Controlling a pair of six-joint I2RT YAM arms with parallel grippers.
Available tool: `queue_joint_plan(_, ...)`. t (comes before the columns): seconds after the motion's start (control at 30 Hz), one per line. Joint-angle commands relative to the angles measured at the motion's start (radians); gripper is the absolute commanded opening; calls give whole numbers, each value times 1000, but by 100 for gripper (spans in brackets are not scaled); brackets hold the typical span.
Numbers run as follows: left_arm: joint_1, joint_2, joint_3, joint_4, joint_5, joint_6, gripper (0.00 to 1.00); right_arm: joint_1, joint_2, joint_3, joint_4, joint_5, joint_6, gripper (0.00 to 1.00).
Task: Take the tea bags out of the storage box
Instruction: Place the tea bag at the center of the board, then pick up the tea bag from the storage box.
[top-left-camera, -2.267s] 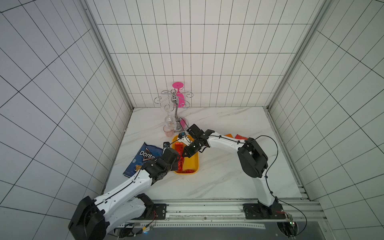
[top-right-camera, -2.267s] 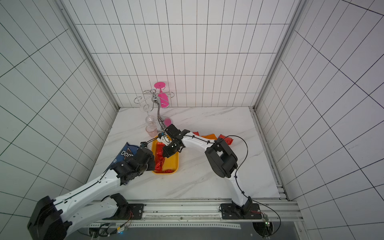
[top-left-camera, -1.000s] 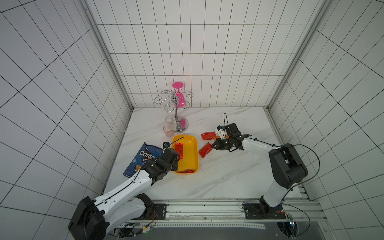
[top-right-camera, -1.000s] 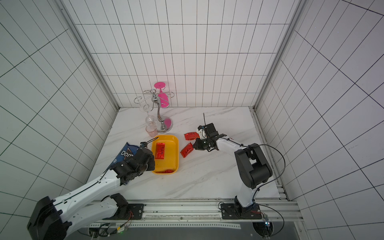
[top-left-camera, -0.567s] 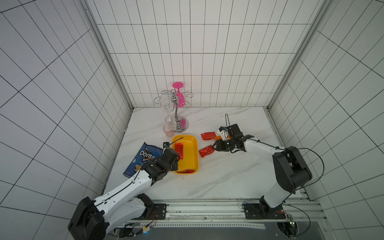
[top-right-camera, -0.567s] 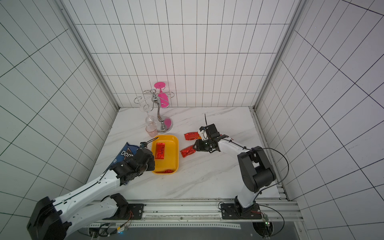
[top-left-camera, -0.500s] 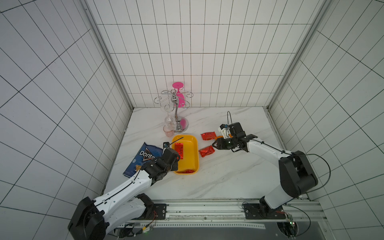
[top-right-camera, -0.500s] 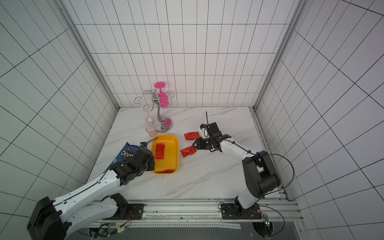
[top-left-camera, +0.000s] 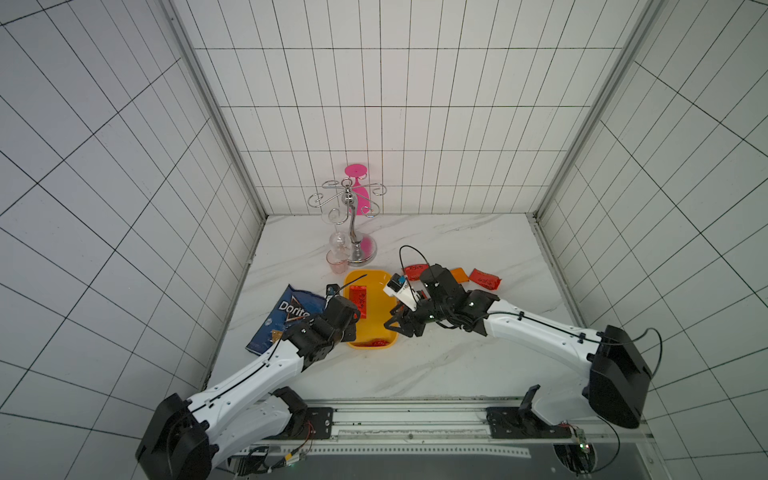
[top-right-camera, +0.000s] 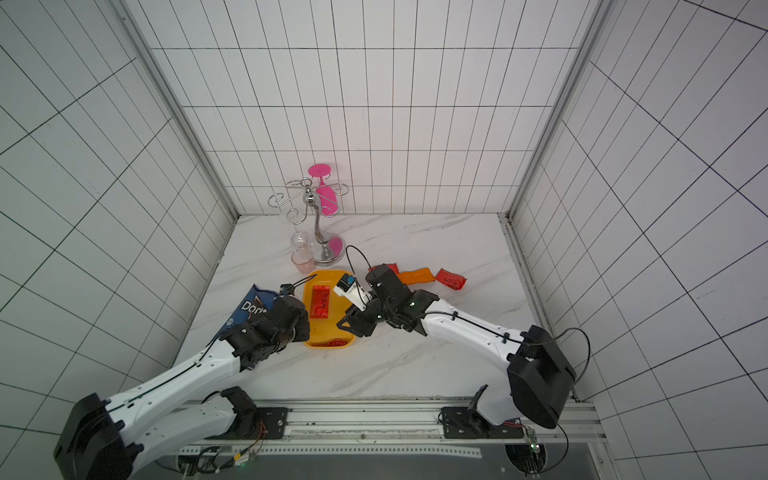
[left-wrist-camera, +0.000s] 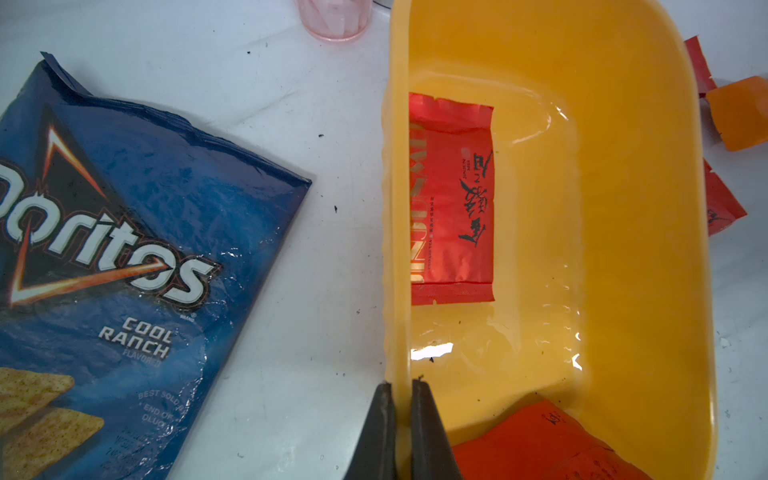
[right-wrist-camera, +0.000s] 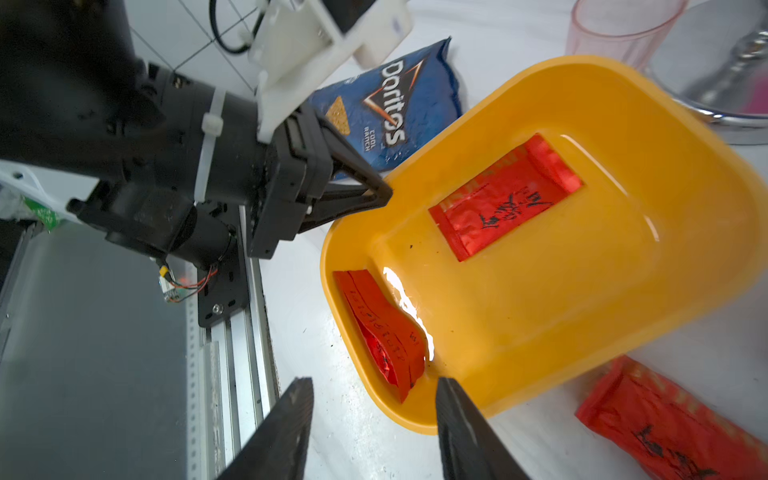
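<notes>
Red foil tells the tally: two tea bags (top-right-camera: 321, 300) lie inside the storage box (top-left-camera: 368, 330), and four lie outside it on the marble table (top-left-camera: 436, 374). Inside, a flat red sachet (left-wrist-camera: 453, 199) lies along the box's left long wall. A crumpled red sachet (right-wrist-camera: 386, 332) leans into the end wall nearest the table's front edge. Outside, a loose red sachet (right-wrist-camera: 665, 428) lies just beside the box's right wall. Further toward the table's middle sit a second red sachet (top-left-camera: 411, 271), the orange sachet (top-left-camera: 457, 274) and a third red sachet (top-left-camera: 484, 279). The left gripper (left-wrist-camera: 399, 386) is clamped on the box's left wall, apparently steadying it. The right gripper (right-wrist-camera: 372, 384) hangs with jaws apart and empty over the crumpled sachet. By my reckoning the job is two-thirds done, and that sachet looks the next to go.
</notes>
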Motion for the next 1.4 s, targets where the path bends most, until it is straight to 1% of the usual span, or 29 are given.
queue_joint_plan(0.0, -1, -10, -3, 22, 1, 1, 0, 41, 70, -12, -32, 21, -110, 52)
queue_joint_plan(0.1, -1, -21, -9, 25, 3, 2, 0, 62, 129, 3, -38, 21, -133, 52)
queue_joint_plan(0.27, -1, -17, -7, 25, 2, 1, 0, 65, 216, 25, -37, 7, -146, 51)
queue_joint_plan(0.37, -1, -16, -7, 25, 3, 0, 0, 65, 254, 50, -58, 23, -151, 49)
queue_joint_plan(0.53, 0, -15, -6, 25, 1, 0, 0, 61, 256, 60, -59, 33, -151, 46)
queue_joint_plan(0.63, -1, -15, -6, 25, 0, 0, 0, 43, 243, 66, -58, 23, -129, 46)
queue_joint_plan(0.77, -1, -15, -7, 25, 0, 0, 0, 2, 215, 57, -14, -14, -74, 48)
queue_joint_plan(0.87, -1, -14, -6, 25, -1, 0, 0, -14, 227, 71, -6, -24, -58, 49)
queue_joint_plan(1.1, -1, -12, -6, 25, 1, 0, 0, -5, 285, 107, -47, -51, -72, 47)
queue_joint_plan(1.37, -2, -12, -6, 24, 0, 0, 0, 8, 314, 129, -57, -66, -77, 49)
